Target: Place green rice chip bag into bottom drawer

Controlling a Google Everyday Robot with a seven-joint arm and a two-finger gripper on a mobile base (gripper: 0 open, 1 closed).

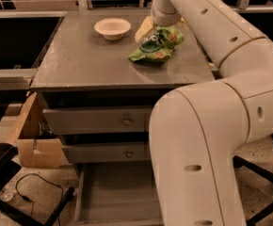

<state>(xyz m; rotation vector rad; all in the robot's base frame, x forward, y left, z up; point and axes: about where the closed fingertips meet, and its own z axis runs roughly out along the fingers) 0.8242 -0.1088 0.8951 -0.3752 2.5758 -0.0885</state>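
The green rice chip bag (156,46) lies crumpled on the grey cabinet top (84,62), near its back right. My gripper (151,28) hangs from the white arm at the bag's far edge, right above or touching it. The bottom drawer (117,192) is pulled open below, its grey plank floor bare. My arm's big white elbow (207,145) hides the drawer's right side and the right part of the cabinet front.
A cream bowl (112,27) stands on the cabinet top, left of the bag. The two knobbed drawers (99,120) are shut. A cardboard box (33,140), a black cable (37,188) and a dark frame lie on the floor at the left.
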